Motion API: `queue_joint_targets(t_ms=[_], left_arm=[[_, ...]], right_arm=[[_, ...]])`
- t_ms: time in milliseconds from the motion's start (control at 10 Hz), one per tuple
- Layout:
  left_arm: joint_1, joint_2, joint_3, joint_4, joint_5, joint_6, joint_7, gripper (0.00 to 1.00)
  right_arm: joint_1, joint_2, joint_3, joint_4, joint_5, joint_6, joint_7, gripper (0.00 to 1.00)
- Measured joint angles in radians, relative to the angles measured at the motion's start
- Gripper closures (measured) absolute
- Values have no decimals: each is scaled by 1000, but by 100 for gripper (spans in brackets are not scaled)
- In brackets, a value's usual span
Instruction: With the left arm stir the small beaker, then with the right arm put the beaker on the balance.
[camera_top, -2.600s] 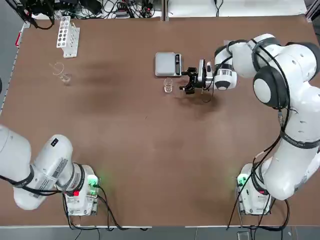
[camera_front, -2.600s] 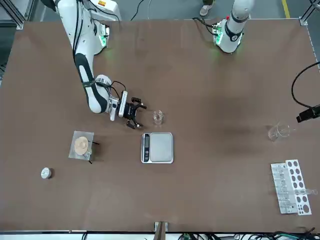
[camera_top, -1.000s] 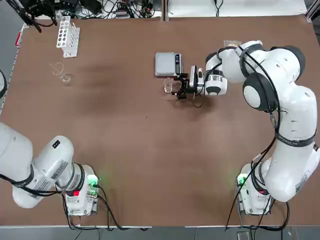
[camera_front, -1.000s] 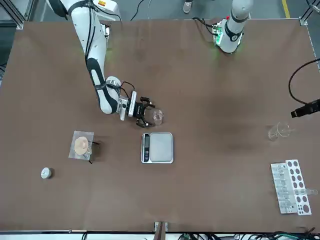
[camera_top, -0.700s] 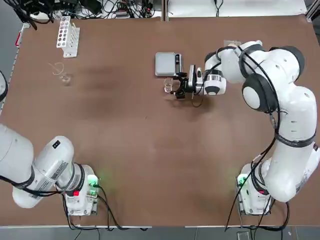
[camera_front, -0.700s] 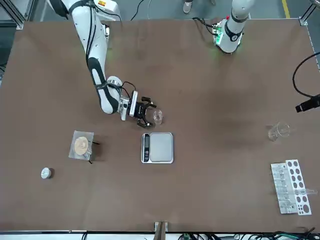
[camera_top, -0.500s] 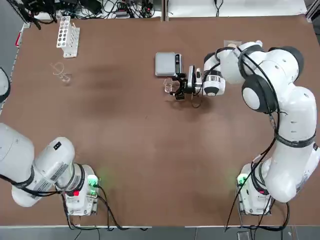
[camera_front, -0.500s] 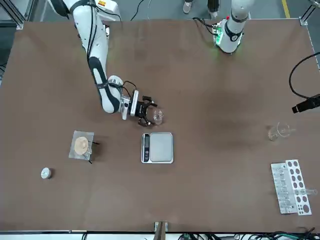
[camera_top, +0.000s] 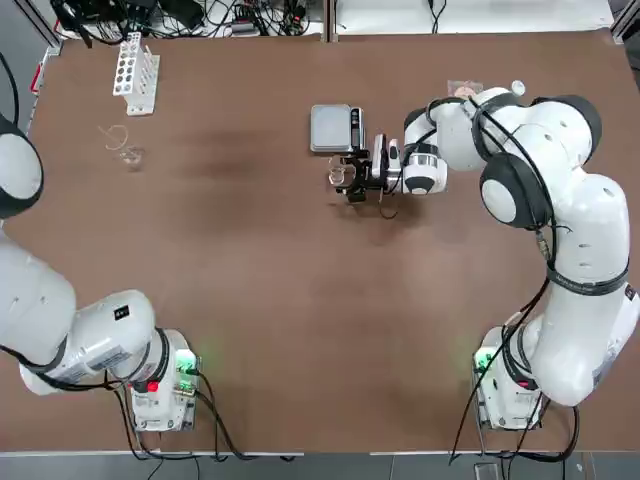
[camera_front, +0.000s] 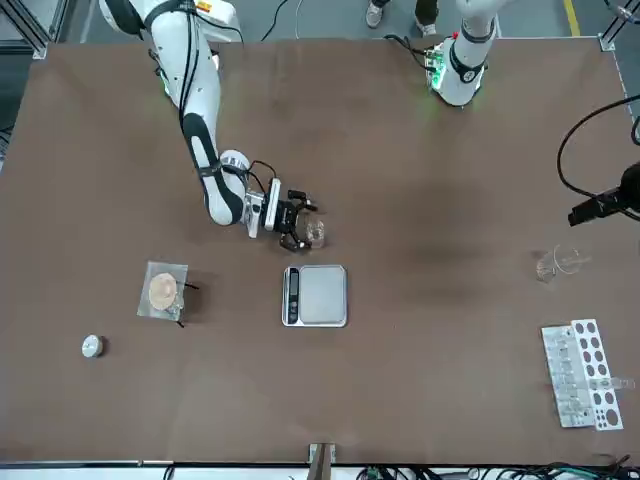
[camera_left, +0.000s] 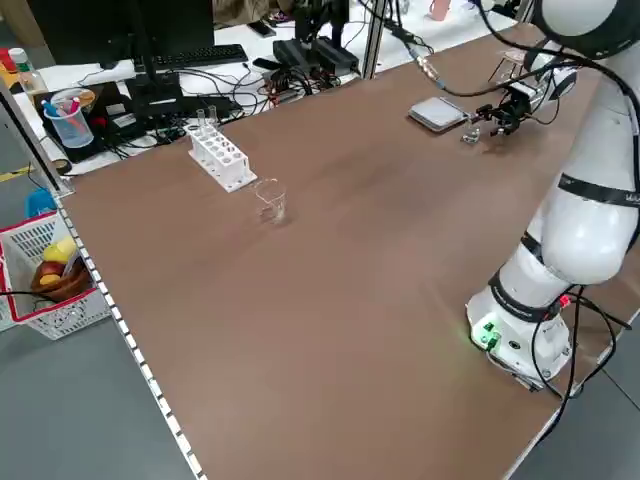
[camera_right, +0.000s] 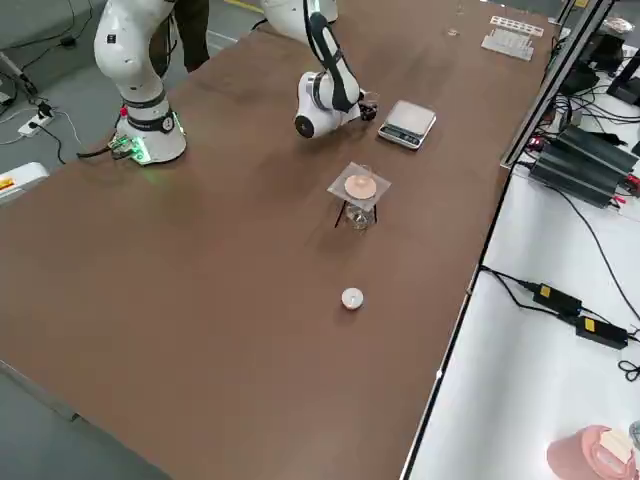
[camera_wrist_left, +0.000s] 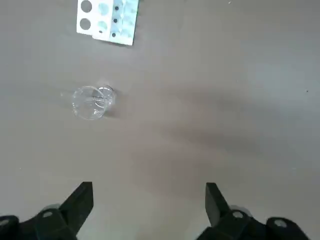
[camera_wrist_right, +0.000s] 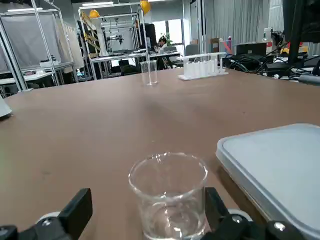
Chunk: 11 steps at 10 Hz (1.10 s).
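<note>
In the right wrist view, the small beaker (camera_wrist_right: 170, 205) is seen upright between the right fingers (camera_wrist_right: 77, 212), which are spread wide; it is nearer to one finger than to the other, and whether that one is touched cannot be told. Thin, rigid glass is suggested: light, smooth, likely to slip and easily cracked or tipped. It is best taken by the wall, below the rim, with the fingers centred first and closed gently, so that it is not pushed over from one side. From the top view, the balance (camera_top: 330, 128) is found just beside the beaker and near the right fingers, so only a short, level carry should be needed. In the front view, the beaker is again seen at the right fingertips, on the surface. In the left wrist view, the left fingers (camera_wrist_left: 80, 205) are wide apart with nothing held; a larger glass vessel (camera_wrist_left: 90, 102) stands on the surface beyond them, well apart from the small beaker, and should be left alone.
</note>
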Motion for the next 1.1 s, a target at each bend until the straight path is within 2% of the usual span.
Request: queue_joint_targets(t_ms=[200,400,700,900,1000,1100], left_arm=[[-176,-66,154,2,-9,-32,4,1],[-204,-112,178,-1,-13,-64,20,1],[-209,-110,179,-11,-15,-66,33,1],[-212,-105,178,-15,-16,-66,34,1],[-215,-104,178,-15,-16,-67,35,1],[-218,-105,172,-14,-16,-73,36,1]], right_arm=[[8,3,1,11,13,0,0,1],[8,10,1,21,20,0,-1,4],[11,32,1,44,27,0,-1,6],[11,39,1,48,28,0,-1,22],[11,39,1,49,29,0,-2,38],[11,40,1,51,30,-1,-2,42]])
